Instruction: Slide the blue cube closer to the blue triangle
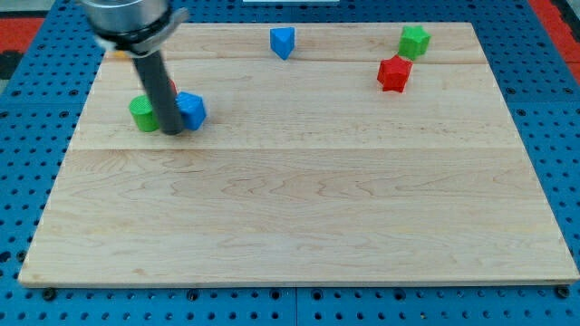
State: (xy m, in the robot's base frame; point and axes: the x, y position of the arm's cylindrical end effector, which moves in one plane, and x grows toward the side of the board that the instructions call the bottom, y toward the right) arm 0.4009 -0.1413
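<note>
A small blue cube (191, 110) sits on the pale wooden board toward the far left, turned slightly so one corner faces the near edge, its left side partly hidden behind a dark rod. The blue triangle (283, 42), a small wedge-shaped block of matching colour, rests well apart from it near the board's far edge, to the cube's right; it appears to point toward the near side, though its exact shape is hard to read.

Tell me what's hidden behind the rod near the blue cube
Behind the rod, just above my tip, a sliver of red shows, its shape covered. The green block and blue cube flank it.
</note>
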